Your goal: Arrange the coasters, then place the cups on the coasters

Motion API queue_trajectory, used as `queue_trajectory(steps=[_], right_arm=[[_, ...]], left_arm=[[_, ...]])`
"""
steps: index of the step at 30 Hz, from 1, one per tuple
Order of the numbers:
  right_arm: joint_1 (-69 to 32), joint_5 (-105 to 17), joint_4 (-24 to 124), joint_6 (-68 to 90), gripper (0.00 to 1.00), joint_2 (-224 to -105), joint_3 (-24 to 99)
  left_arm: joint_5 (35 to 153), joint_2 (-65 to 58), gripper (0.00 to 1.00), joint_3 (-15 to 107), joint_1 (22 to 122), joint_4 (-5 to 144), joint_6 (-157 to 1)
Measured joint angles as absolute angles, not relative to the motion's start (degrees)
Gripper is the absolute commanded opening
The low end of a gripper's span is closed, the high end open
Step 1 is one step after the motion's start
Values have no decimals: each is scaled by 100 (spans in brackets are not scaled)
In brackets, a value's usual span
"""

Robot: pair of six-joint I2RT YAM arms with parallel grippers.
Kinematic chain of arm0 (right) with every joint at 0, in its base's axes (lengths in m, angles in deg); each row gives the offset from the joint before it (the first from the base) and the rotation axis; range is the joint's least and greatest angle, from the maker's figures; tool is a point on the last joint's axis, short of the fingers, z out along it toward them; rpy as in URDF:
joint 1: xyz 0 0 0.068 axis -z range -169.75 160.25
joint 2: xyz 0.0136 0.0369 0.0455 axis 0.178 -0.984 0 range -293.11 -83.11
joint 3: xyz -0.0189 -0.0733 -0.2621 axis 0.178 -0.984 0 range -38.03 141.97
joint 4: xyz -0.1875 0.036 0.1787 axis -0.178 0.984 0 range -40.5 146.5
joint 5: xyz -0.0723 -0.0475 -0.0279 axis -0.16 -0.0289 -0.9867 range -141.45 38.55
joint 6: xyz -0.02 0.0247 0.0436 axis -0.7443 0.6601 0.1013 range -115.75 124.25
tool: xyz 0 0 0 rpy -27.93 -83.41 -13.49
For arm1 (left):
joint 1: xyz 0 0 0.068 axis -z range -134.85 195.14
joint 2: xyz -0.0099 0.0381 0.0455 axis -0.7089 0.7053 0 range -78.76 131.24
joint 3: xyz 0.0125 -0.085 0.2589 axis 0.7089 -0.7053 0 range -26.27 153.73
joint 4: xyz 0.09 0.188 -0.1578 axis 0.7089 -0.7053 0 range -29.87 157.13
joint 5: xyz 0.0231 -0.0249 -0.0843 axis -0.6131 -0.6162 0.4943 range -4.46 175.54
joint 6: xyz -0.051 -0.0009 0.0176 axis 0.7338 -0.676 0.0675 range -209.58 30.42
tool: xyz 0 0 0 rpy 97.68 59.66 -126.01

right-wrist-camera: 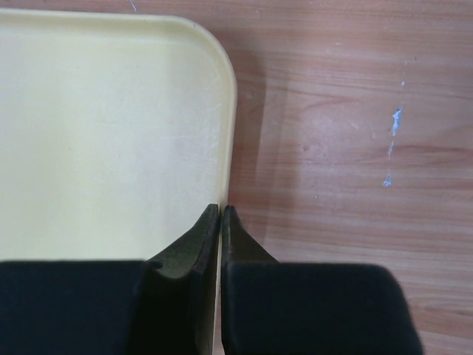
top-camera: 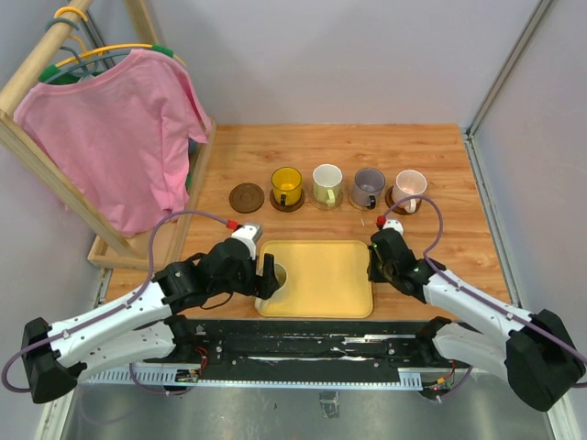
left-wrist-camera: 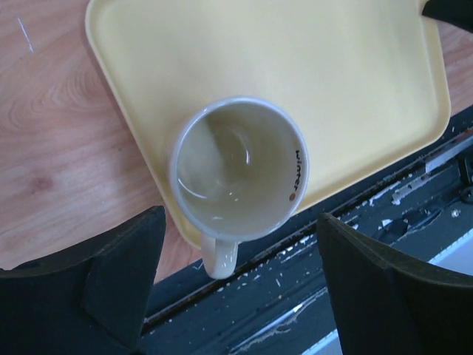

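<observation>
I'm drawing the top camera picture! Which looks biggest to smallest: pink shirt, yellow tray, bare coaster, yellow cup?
Biggest to smallest:
1. shirt
2. tray
3. bare coaster and yellow cup, which look about alike, so I won't rank them.

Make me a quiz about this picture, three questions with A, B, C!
1. Where is the beige cup? A on the yellow tray; B on a coaster; C on the floor.
2. How many cups stand on coasters? A two; B four; C five.
3. The right end effector is: A wide open; B shut; C holding a cup.
Answers: 1 A, it sits in the tray's corner. 2 B, yellow cup, white cup, grey-purple cup, pink cup. 3 B, its jaws are pressed together.
</observation>
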State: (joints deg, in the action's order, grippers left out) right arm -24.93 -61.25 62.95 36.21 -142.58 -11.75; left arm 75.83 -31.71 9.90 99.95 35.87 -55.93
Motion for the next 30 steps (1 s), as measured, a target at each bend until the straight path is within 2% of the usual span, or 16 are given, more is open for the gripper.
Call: queue_trajectory(steps=[9,20,28,30], right_arm=[[-2493,-6221,6527,3746,1,-14159,-1201],[-2501,-6221,6641,3899,1,-14188,-1295],[-2501,-6219,6745,3945,1,-14067,-1347],[-2501,-6219,6752,3958,1,-14061,-1356]], left_arm=[[7797,-3278,87,990,10354,3276,-5313],[7913,-3184,74,679,10813,3248,-4865],[7450,-3046,73,563,11042,3281,-4419],[7294,-2948,70,563,11053,3340,-4402]])
